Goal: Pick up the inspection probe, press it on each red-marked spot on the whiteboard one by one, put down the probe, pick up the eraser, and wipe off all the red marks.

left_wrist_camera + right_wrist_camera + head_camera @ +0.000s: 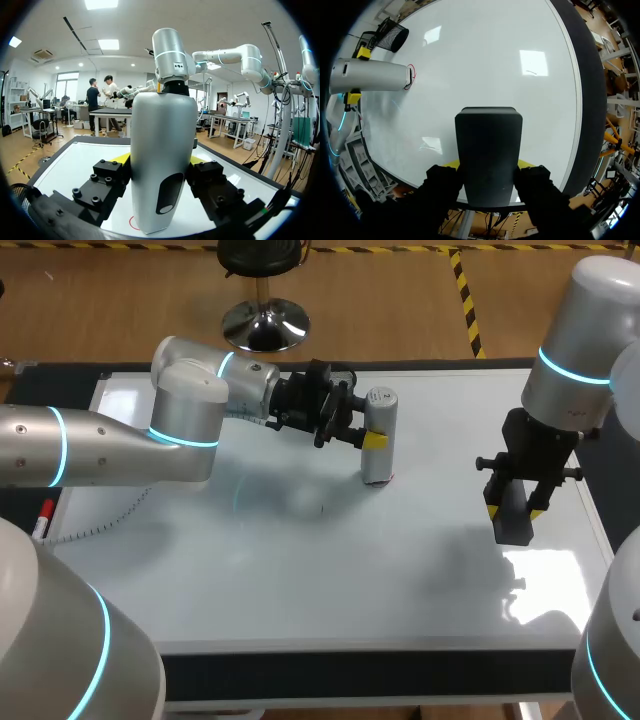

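Note:
The white cylindrical probe (380,405) stands upright on the whiteboard (300,570), its lower end on a red-marked spot (387,480). My left gripper (372,440) is shut on the probe's middle from both sides. In the left wrist view the probe (162,150) fills the gap between the fingers, and a red ring (133,223) shows on the board at its base. My right gripper (514,508) hangs over the board's right part, shut on the dark eraser (512,527). Its own view shows the eraser (489,155) held above the board, with the probe (370,75) and red mark (412,75) off to the left.
A red-capped marker (42,520) lies off the board's left edge. The board's dark frame (360,672) runs along the near side.

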Action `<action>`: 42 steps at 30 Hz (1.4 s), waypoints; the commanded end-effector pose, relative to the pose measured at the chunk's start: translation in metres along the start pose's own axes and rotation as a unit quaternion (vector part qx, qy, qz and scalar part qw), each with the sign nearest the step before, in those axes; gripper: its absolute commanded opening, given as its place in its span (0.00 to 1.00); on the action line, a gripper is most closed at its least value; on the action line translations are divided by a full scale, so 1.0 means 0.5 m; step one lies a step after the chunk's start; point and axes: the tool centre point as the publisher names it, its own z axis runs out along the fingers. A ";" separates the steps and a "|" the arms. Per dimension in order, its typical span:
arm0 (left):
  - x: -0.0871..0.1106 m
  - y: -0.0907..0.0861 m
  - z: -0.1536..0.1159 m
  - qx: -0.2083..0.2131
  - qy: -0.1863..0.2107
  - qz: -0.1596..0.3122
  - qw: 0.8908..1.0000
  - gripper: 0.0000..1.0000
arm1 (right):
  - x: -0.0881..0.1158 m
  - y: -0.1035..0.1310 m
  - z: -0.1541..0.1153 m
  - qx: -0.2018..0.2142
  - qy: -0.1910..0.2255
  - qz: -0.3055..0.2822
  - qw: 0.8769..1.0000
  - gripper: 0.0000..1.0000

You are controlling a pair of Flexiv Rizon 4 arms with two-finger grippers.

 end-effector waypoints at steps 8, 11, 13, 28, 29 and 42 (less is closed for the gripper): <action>0.006 0.010 0.001 0.001 -0.001 0.000 1.000 0.00 | -0.002 -0.001 -0.001 0.000 0.001 -0.001 1.000 0.00; 0.006 0.010 0.001 0.001 -0.001 0.000 1.000 0.00 | -0.002 -0.001 -0.001 0.000 0.001 -0.001 1.000 0.00; 0.008 0.007 0.005 -0.002 0.003 0.002 1.000 0.00 | -0.002 -0.001 -0.001 0.000 0.001 -0.001 1.000 0.00; 0.018 -0.034 0.000 -0.006 0.013 0.023 1.000 0.00 | -0.002 -0.001 -0.001 0.000 0.001 -0.001 1.000 0.00; 0.018 -0.038 -0.002 -0.007 0.012 0.024 1.000 0.00 | -0.002 -0.001 -0.001 0.000 0.001 -0.001 1.000 0.00; 0.020 -0.082 -0.031 -0.013 0.011 0.040 0.999 0.00 | -0.002 -0.001 -0.001 0.000 0.001 -0.001 1.000 0.00</action>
